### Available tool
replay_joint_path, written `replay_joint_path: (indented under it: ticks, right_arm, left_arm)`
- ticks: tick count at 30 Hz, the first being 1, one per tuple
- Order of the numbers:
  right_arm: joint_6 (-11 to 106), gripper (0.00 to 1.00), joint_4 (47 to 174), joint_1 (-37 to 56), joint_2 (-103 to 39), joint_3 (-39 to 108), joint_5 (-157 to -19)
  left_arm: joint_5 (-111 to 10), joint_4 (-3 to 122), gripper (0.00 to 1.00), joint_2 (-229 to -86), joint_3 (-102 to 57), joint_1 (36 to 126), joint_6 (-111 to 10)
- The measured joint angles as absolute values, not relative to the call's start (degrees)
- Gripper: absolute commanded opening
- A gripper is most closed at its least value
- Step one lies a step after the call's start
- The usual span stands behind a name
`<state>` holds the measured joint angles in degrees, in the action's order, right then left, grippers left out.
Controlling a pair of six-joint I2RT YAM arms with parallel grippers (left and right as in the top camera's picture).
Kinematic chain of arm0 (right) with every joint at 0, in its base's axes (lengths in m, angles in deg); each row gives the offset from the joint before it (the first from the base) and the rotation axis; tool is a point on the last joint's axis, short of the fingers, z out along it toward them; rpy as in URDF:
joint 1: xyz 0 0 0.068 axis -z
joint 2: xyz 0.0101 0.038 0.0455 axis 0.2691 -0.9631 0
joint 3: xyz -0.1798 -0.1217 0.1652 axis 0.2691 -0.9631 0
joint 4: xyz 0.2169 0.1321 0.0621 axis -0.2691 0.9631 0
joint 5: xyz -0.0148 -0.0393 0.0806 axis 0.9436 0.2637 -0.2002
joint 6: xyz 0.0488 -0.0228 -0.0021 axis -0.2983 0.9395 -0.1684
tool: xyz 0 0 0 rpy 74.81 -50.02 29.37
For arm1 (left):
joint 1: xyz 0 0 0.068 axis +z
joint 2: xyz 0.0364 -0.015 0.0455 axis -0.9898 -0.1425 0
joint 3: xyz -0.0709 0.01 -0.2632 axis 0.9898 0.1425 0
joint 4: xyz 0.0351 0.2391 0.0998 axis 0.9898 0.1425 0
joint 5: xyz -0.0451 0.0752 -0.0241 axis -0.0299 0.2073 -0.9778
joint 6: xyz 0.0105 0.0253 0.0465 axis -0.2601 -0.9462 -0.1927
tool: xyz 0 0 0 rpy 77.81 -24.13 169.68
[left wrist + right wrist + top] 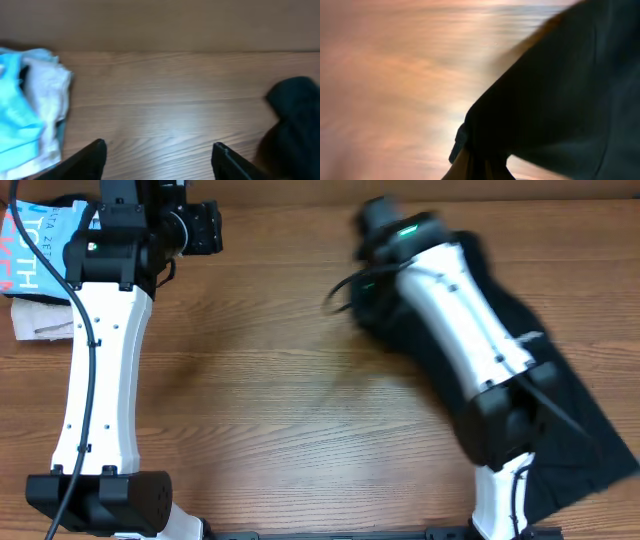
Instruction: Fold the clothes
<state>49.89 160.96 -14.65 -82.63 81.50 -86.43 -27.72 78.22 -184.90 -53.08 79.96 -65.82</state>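
Observation:
A black garment (pixel 590 420) lies spread on the right side of the wooden table, partly under my right arm. My right gripper (pixel 368 250) is raised at the back centre, blurred, and shut on an edge of the garment. In the right wrist view the black cloth (pixel 560 85) hangs from the jaws (pixel 480 167) above the table. My left gripper (pixel 205 228) is at the back left, open and empty. In the left wrist view its jaws (pixel 159 150) hover over bare wood, with the black garment (pixel 292 120) at the right edge.
A pile of clothes, blue with lettering (pixel 40 240) on white cloth (pixel 40 320), sits at the back left corner. It also shows at the left of the left wrist view (pixel 25 115). Bare wood (pixel 280 400) lies between the arms.

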Motion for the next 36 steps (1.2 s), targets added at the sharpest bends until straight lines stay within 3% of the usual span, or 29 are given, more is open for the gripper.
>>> replay_joint_path:
  ticks: [3, 4, 9, 15, 26, 36]
  right_arm:
    - [49.04, 0.4, 158.93, -25.34, -82.63, 81.52, -88.94]
    - [48.56, 0.45, 158.28, -29.31, -82.63, 81.52, -89.73]
    - [47.38, 0.56, 158.47, -39.52, -82.63, 81.52, -91.94]
    - [45.76, 0.67, 161.36, -33.6, -82.37, 81.52, -90.01]
    - [44.71, 0.66, 158.17, -8.81, -79.2, 75.3, -82.45]
    - [42.11, 0.55, 141.16, -5.34, -79.17, 54.82, -85.21]
  left_arm:
    - [-25.12, 80.32, 0.78, -184.92, -53.08, 80.77, -67.09]
    - [-24.09, 80.82, 0.8, -184.92, -53.08, 81.2, -67.7]
    - [-21.77, 83.71, 0.86, -184.92, -53.08, 83.11, -68.9]
    - [-21.93, 85.37, 0.85, -184.92, -53.08, 83.48, -69.12]
    - [-27.61, 89.98, 0.79, -185.23, -52.36, 74.82, -69.1]
    - [-28.48, 90.83, 0.76, -190.96, -44.34, 67.85, -64.66]
